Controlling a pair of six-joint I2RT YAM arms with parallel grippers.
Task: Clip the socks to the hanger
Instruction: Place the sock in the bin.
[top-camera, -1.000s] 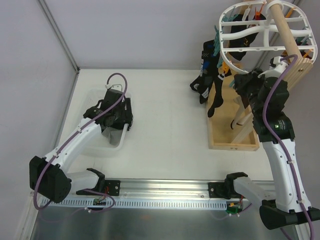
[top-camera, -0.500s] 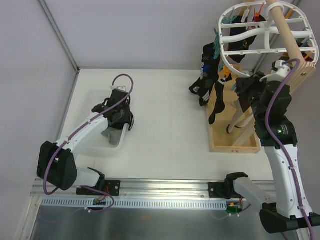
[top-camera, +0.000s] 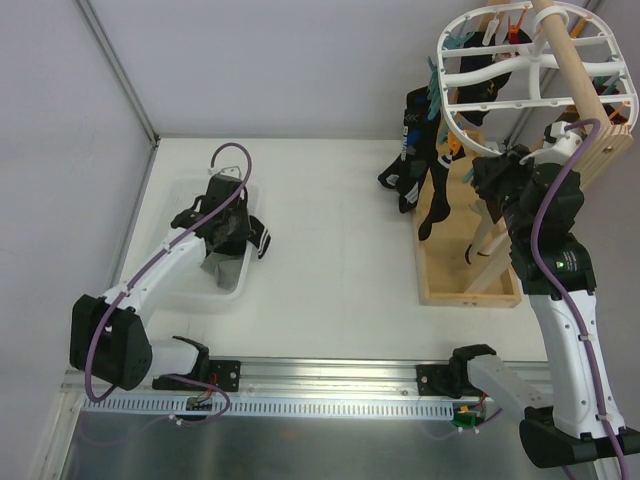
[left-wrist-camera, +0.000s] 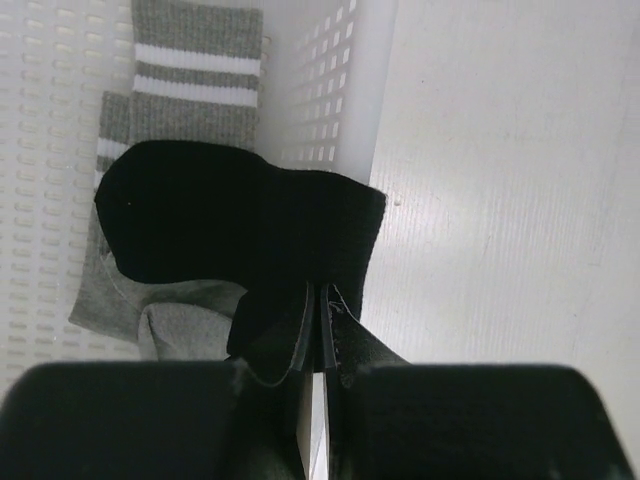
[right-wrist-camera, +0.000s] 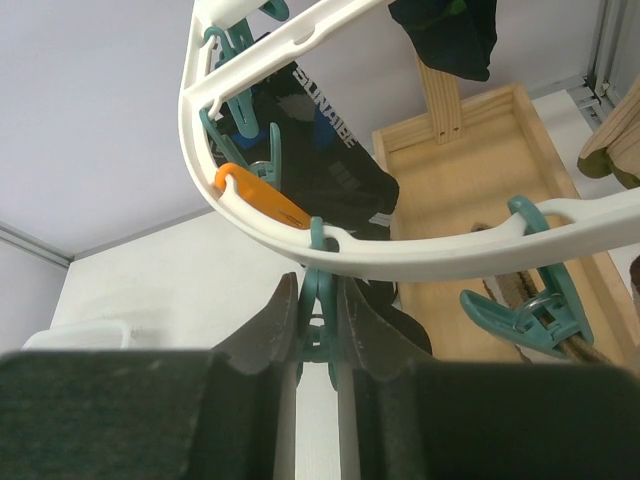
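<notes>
You are looking down on a matt white table (top-camera: 340, 250), closed in by a plain pale grey back wall (top-camera: 280, 60) and a left wall (top-camera: 50, 150) of the same colour. The two walls meet at a slim metal strip (top-camera: 115, 65) that runs down to the table's far left corner. A ribbed aluminium rail (top-camera: 330, 375) lies along the near edge and a light wooden stand (top-camera: 465, 292) sits at the right, all under soft, even light with only faint shadows.

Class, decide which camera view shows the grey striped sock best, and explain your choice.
The left wrist view: the grey sock lies close, white stripes clear, in the basket, partly under a black sock. The top external view gives only a small grey patch. The right wrist view misses it.
</notes>
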